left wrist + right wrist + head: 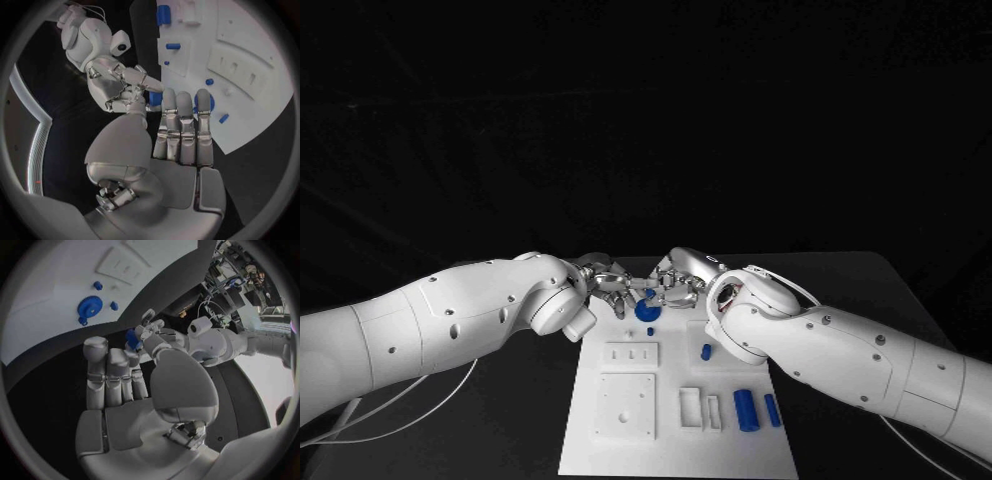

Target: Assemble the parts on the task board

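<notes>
At the far end of the white task board [678, 452] my two hands meet fingertip to fingertip. Between them sits a small blue part [155, 98] [132, 338]. My left hand [600, 281] [181, 135] is close to it with thumb and fingers still part open. From the other side, my right hand [678, 283] [115, 385] holds it. The joined fingers hover just above a blue gear [646, 312] [212, 103] [89, 306] that lies flat on the board. How firmly my right hand grips is hard to judge.
Nearer on the board lie a small blue peg [651, 330], a short blue piece [707, 351] and two blue cylinders [746, 410]. Two raised white blocks [626, 405] stand on its left half. White cables [358, 420] trail over the black table at the left.
</notes>
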Controlling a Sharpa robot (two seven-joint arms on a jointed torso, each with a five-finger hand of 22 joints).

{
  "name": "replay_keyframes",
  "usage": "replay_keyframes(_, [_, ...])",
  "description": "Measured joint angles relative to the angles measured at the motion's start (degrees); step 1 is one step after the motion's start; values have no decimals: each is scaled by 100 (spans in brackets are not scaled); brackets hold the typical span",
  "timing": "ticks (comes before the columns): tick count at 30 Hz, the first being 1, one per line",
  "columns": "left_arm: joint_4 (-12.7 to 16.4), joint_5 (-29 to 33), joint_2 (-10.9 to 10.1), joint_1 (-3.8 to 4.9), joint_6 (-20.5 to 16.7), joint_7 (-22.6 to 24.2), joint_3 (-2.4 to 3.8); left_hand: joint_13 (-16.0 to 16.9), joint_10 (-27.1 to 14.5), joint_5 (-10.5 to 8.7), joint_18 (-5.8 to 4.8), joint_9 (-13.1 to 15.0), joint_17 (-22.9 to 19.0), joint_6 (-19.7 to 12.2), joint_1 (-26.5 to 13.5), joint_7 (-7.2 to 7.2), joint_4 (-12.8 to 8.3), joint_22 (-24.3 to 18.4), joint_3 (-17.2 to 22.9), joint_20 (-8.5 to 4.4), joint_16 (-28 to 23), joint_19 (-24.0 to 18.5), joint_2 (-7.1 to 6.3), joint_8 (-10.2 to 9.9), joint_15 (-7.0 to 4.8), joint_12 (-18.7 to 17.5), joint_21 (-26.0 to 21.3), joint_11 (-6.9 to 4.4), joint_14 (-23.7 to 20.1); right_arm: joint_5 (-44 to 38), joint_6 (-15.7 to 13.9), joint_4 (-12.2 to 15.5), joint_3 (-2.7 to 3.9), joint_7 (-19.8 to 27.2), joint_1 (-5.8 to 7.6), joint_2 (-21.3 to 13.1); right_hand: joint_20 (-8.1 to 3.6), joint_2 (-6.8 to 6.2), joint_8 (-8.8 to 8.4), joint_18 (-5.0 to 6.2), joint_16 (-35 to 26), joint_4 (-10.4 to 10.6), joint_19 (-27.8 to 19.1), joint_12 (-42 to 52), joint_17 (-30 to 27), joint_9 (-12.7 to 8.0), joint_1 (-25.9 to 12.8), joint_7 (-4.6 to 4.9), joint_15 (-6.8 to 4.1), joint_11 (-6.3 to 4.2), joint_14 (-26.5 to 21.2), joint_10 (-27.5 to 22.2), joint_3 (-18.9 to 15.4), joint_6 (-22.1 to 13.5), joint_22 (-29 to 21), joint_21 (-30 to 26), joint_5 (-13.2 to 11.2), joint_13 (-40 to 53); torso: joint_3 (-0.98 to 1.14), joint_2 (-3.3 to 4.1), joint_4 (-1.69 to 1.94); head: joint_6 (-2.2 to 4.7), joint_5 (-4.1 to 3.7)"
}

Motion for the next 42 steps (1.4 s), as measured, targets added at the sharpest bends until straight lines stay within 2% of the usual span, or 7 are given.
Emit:
replay_keyframes(8, [44,3,4,0,20,-34,-6,-10,0,22,0,-57,-7,41,116,0,-196,11,-58,0,0,0,161,0,0,-27,0,0,0,-35,-11,-21,-1,-62,-15,14,0,0,0,0,0,9,0,0,2,1,0,5,0,0,0,0,-9,-6,0,0,0,0,2,0,5,-23,8])
replay_keyframes(16, [74,5,3,0,24,-56,-14,-50,0,88,0,-165,-29,41,231,0,-406,15,-127,0,-41,0,326,0,0,-87,-29,0,0,-47,-30,-23,-2,-94,-22,17,0,0,-2,0,0,16,0,0,2,2,0,-16,0,9,0,9,-17,14,0,33,-1,0,3,-4,-7,-34,15])
replay_keyframes(19, [74,7,4,0,32,-61,-14,-57,0,88,0,-197,-35,41,225,0,-397,15,-168,0,-41,0,328,0,0,-112,-29,0,0,-49,-39,-24,-3,-101,-24,17,0,-15,-3,0,0,16,0,0,2,2,-15,-16,0,10,0,9,-17,15,0,33,-1,-1,2,-4,-6,-37,16])
replay_keyframes(25, [72,13,8,0,62,-86,-14,-56,0,88,0,-266,-35,41,105,0,-287,8,-167,0,-63,0,208,0,0,-112,-52,0,0,-49,-45,-21,-3,-109,-27,17,0,-15,-4,0,0,16,0,0,1,1,-15,-20,0,10,0,10,-17,18,0,33,-1,-1,2,-7,-3,-39,13])
replay_keyframes(35, [55,90,15,0,102,-101,-17,-56,0,88,0,-350,-35,40,156,0,-269,8,-130,0,-63,0,259,0,0,-112,-52,0,0,-48,-41,-29,-3,-114,-31,24,0,-16,-17,0,0,31,0,0,6,0,-15,-4,1,11,-1,10,-33,35,3,33,-1,7,-1,-5,-3,-60,23])
replay_keyframes(39, [44,111,25,0,123,-107,-17,-66,0,206,0,-411,-35,40,192,1,-313,8,-131,0,-63,0,296,-1,0,-134,-52,0,0,-47,-41,-34,-2,-118,-33,26,0,-24,0,-1,0,31,0,0,6,0,-24,-4,0,11,-1,11,-33,34,4,33,-1,7,-1,-4,0,-69,19])
replay_keyframes(42, [31,121,36,0,145,-110,-18,-86,0,466,0,-509,-34,52,290,-11,-387,8,-165,0,-91,0,393,-1,0,-180,-61,1,0,-47,-41,-35,-2,-123,-35,28,0,-30,0,0,0,31,0,0,6,-1,-30,-4,1,11,0,11,-33,34,4,33,-1,7,-1,-3,0,-74,19])
